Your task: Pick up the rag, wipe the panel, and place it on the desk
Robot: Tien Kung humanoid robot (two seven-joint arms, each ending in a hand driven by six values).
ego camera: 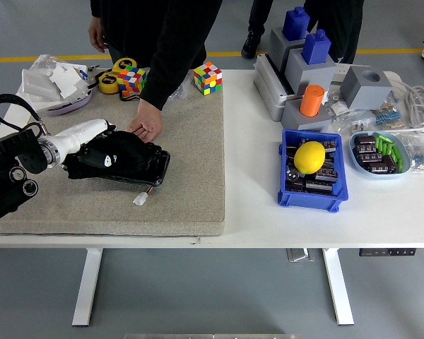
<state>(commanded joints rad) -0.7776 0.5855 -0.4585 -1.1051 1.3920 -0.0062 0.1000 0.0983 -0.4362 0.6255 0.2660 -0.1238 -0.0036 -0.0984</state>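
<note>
Grey floor with a yellow line runs behind a white worktop, whose left half carries a coarse beige mat, probably there to cushion the work and keep it from sliding. From the left edge the robot's left hand reaches in with the black rag bunched under it; the hand appears clenched on the rag, pressing it flat onto the glossy black panel, which suits a wiping stroke. Just beyond, a person's hand rests at the panel's far edge, seemingly steadying it against the push. A small white connector trails from the panel's near side. Further right sit a Rubik's cube, grey blocks and a blue bin holding a lemon, well apart from the wiping. No right arm shows.
</note>
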